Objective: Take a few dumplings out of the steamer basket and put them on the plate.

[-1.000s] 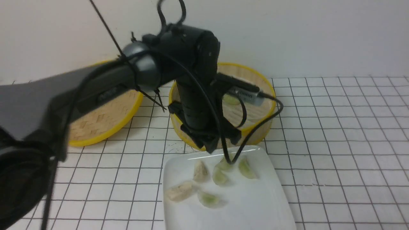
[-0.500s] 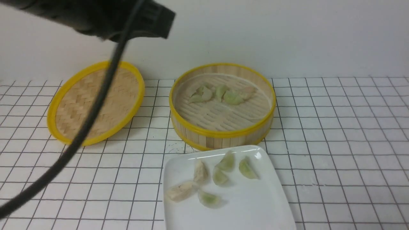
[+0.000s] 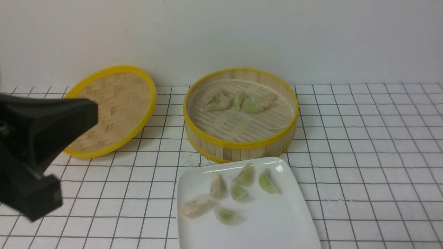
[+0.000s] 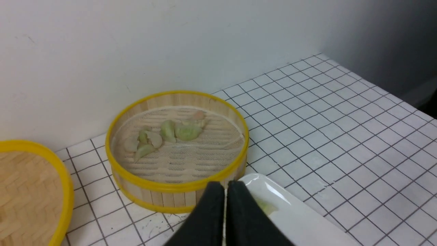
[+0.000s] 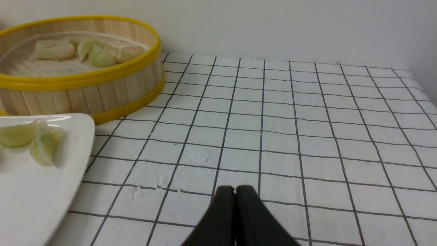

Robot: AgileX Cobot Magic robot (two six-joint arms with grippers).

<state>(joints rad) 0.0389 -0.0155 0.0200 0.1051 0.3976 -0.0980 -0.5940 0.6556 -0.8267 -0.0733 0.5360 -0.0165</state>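
Six or so dumplings lie on the plate: four are green and the rest beige, two of the green ones touching or nearly so near the plate's far edge, another green one by itself to their right. One more green one lies closer to the plate's middle, with the beige ones to its left and beyond it. All of them sit in the plate's far half or near its middle, and a broad stretch of the near right part is bare white.

The plate is white, with rounded corners, its near edge cut off in the front view. Just beyond the plate stands the basket, upright and open, holding more dumplings, mostly green with a pinkish-beige one, gathered toward the side farthest from the plate. Farther off, beyond the plate and to its left, is the woven lid with its yellow rim.

The left arm, dark and blurred, looms to the left of the plate and hides part of the lid. The left gripper is closed, with nothing in its grasp. The right gripper is closed and empty too. All this stands on or over a white cloth-like surface ruled with dark lines, which spreads out on both sides of the plate, with a pale wall behind.
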